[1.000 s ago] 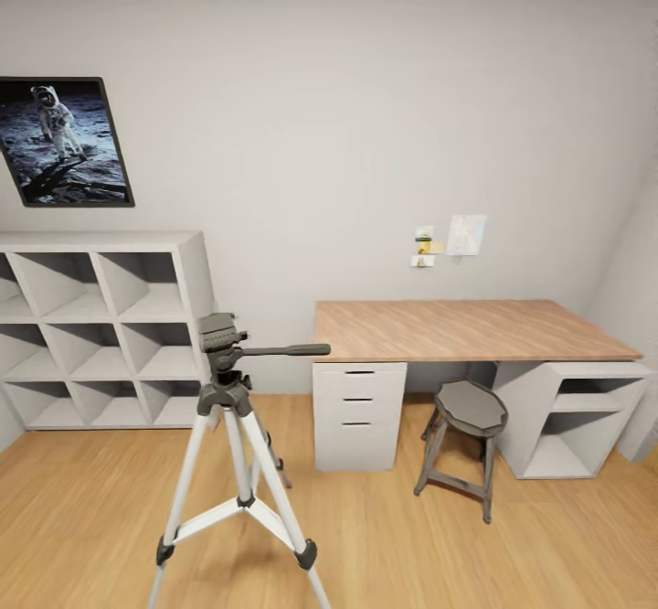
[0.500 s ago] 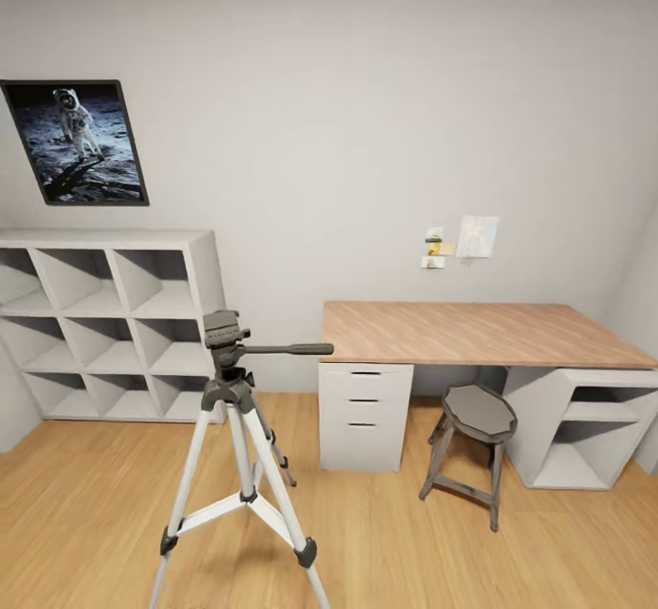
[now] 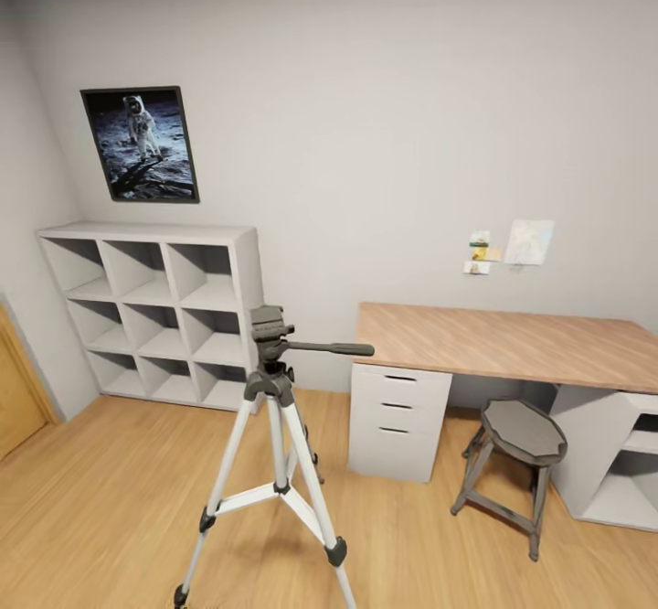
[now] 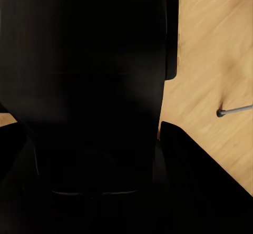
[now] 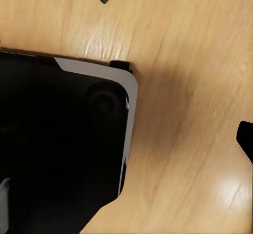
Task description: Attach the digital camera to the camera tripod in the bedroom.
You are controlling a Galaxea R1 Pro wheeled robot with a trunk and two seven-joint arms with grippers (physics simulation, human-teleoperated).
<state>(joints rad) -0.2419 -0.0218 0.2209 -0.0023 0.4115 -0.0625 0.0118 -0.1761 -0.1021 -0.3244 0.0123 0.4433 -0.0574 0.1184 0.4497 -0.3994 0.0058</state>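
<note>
Bedroom, wood plank floor (image 3: 110,508); we're facing the camera tripod (image 3: 274,463) at 12 o'clock, legs splayed for mounting, wood-topped desk (image 3: 512,344) at 3. Both grippers' state: cannot tell.

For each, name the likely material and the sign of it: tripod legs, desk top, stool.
Tripod legs: probably metal, with a pale silvery sheen and black joints. Desk top: wood or wood veneer, with warm matte grain lines. Stool: uniform matte grey; painted wood or metal, unclear.
</note>
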